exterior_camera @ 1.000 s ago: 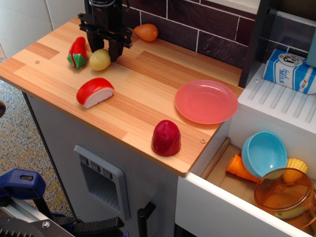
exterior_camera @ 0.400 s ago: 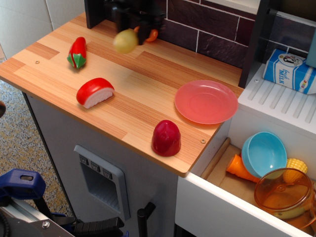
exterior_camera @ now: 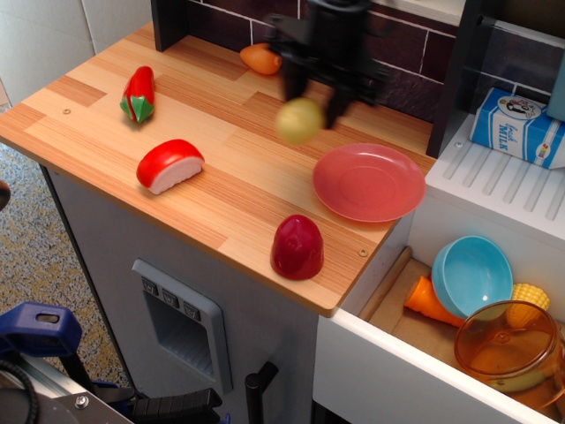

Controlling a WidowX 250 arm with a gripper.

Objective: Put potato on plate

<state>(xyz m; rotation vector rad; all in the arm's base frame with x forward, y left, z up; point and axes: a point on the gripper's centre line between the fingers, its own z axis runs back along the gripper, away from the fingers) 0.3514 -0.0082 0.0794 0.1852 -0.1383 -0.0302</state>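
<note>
The pale yellow potato (exterior_camera: 299,120) hangs above the wooden counter, just left of the pink plate (exterior_camera: 380,190) and above its level. My black gripper (exterior_camera: 311,108) is blurred by motion and is shut on the potato, holding it at its fingertips. The plate lies flat near the counter's right edge with nothing on it.
An orange toy fruit (exterior_camera: 261,58) lies by the back wall. A red pepper (exterior_camera: 139,93), a red-and-white half-round toy (exterior_camera: 169,164) and a dark red toy (exterior_camera: 297,247) lie on the counter. A milk carton (exterior_camera: 519,128), blue bowl (exterior_camera: 472,274) and orange pot (exterior_camera: 508,340) are at the right.
My gripper has lifted the potato off the counter's back left and carried it right, to just beside the plate.
</note>
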